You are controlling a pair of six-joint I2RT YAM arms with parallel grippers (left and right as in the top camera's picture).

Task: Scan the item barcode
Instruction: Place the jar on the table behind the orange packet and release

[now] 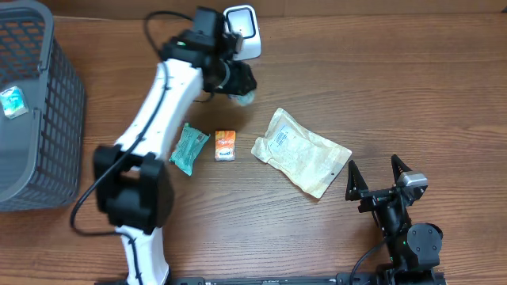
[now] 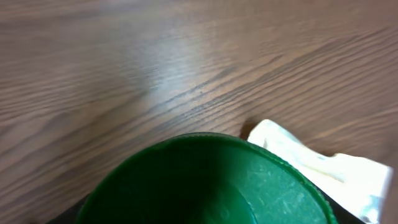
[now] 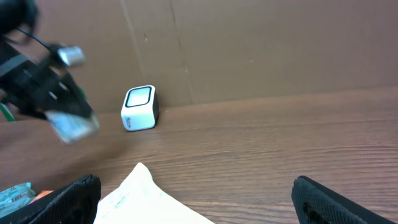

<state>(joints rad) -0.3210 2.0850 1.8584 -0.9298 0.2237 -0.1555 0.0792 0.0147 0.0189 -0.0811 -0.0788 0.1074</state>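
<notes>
My left gripper (image 1: pixel 240 81) hangs just in front of the white barcode scanner (image 1: pixel 242 32), shut on a small item. That item (image 2: pixel 211 183) fills the bottom of the left wrist view as a round green face and hides the jaws. The right wrist view shows it as a pale bluish blur (image 3: pixel 73 126) left of the scanner (image 3: pixel 140 107). My right gripper (image 1: pixel 379 176) rests near the table's front right, open and holding nothing, fingers (image 3: pixel 73 196) wide apart.
A white flat pouch (image 1: pixel 301 150) lies mid-table; a corner of it shows as the pouch (image 2: pixel 323 165) in the left wrist view. A teal packet (image 1: pixel 188 148) and an orange packet (image 1: pixel 225 146) lie left of it. A grey basket (image 1: pixel 36 127) stands at far left.
</notes>
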